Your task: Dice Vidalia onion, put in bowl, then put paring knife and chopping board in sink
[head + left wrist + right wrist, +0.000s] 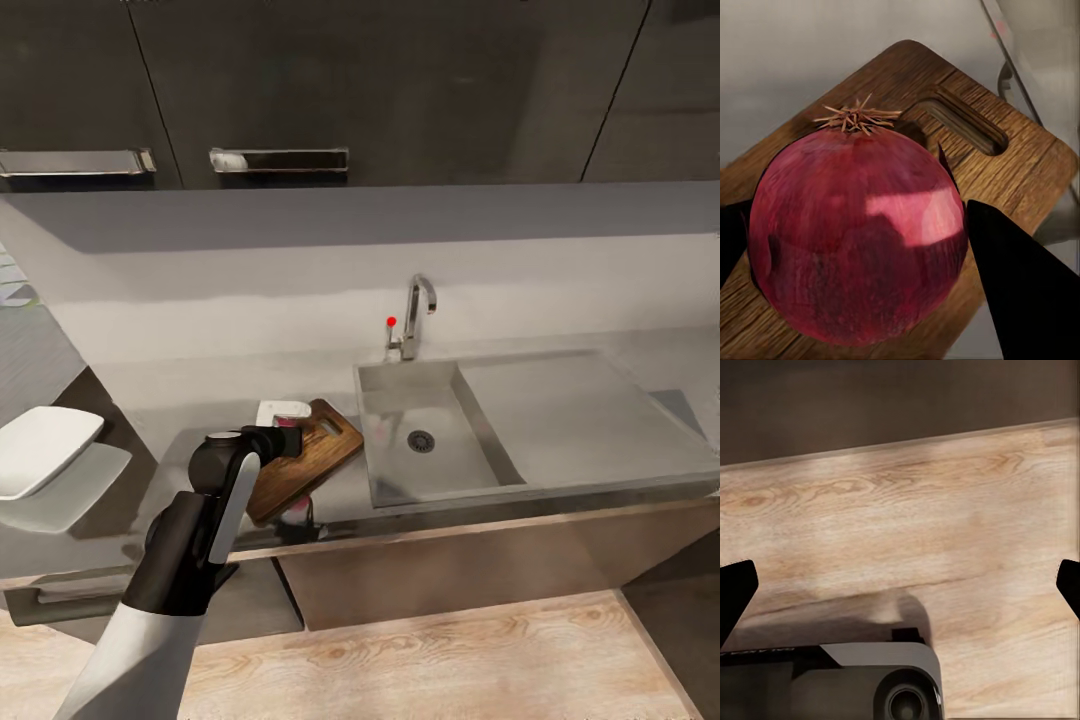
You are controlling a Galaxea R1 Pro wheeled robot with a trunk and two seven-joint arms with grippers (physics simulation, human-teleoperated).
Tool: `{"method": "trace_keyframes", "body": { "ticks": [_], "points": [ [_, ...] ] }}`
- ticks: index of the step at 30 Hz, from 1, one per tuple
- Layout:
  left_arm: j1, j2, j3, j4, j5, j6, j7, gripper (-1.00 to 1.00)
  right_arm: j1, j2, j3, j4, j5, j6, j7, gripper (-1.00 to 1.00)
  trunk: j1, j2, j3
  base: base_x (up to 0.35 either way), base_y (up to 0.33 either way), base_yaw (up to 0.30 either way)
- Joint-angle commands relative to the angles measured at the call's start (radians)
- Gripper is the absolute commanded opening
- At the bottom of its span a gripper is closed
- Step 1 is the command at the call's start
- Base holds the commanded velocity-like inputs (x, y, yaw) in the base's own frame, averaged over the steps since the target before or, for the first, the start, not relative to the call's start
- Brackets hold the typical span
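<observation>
The Vidalia onion [859,236], dark magenta with a dry tuft on top, sits between the fingers of my left gripper [859,247], and both fingers press its sides. It is just above or on the brown chopping board [1009,172], near the slot handle hole. A thin dark sliver at the onion's side is a flake of its dry skin. In the head view my left gripper [285,440] is over the chopping board [325,455], left of the sink [390,400]. The white bowl [40,450] is at the far left. My right gripper [900,585] is open above the wooden floor.
A chrome tap [418,315] with a red knob stands behind the basin, and the drainboard [560,410] lies to its right. The small white object [280,410] by the board is part of the left gripper. Dark wall cabinets hang above the grey countertop [180,400]. The robot's base [870,682] shows under the right gripper.
</observation>
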Motion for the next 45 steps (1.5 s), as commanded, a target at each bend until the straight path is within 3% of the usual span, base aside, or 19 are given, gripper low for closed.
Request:
{"method": "trace_keyframes", "body": {
  "ticks": [1, 15, 31, 45],
  "points": [
    [-0.001, 0.000, 0.000, -0.001, 0.010, 0.004, 0.010, -1.00, 0.000, 0.000, 0.001, 0.000, 0.000, -0.002, -0.004, 1.00, 0.000, -0.002, -0.002, -0.046, -0.046, 0.000],
    [0.006, 0.001, 0.000, 0.000, 0.010, 0.002, 0.010, -1.00, 0.000, 0.000, 0.000, 0.000, -0.001, 0.002, -0.004, 1.00, 0.000, -0.002, -0.003, -0.008, -0.008, 0.000],
    [0.008, 0.001, 0.000, 0.002, 0.010, 0.002, 0.010, -1.00, 0.000, 0.000, 0.000, 0.000, -0.001, 0.002, -0.004, 1.00, 0.000, -0.002, -0.020, 0.000, 0.000, 0.000],
    [0.008, 0.009, 0.000, 0.002, 0.009, 0.002, 0.010, -1.00, 0.000, 0.000, 0.000, 0.000, -0.001, 0.002, -0.004, 1.00, 0.000, -0.002, -0.020, 0.115, 0.000, 0.000]
  ]
}}
